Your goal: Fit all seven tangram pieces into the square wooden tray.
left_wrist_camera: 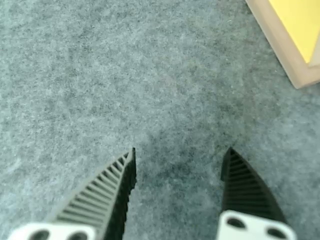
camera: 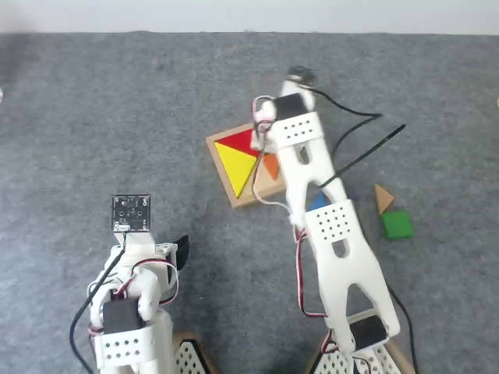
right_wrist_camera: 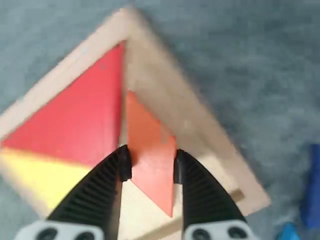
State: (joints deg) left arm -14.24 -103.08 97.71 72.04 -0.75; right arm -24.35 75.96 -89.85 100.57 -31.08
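The square wooden tray [camera: 226,179] lies mid-table with a yellow triangle [camera: 234,165] and a red triangle [camera: 242,140] in it. My right gripper [camera: 263,148] is over the tray, shut on an orange parallelogram [right_wrist_camera: 147,135] that lies tilted beside the red triangle [right_wrist_camera: 80,120]; both fingers [right_wrist_camera: 120,167] touch its sides. A blue piece [camera: 318,202], a tan triangle [camera: 382,197] and a green square [camera: 397,224] lie on the carpet right of the tray. My left gripper [left_wrist_camera: 177,155] hangs open over bare carpet near the tray's corner [left_wrist_camera: 292,60].
Grey carpet [camera: 93,117] covers the table. Black cables [camera: 366,152] trail from the right arm across the area between the tray and the loose pieces. The right arm's white body [camera: 335,234] hides part of the tray and of the blue piece.
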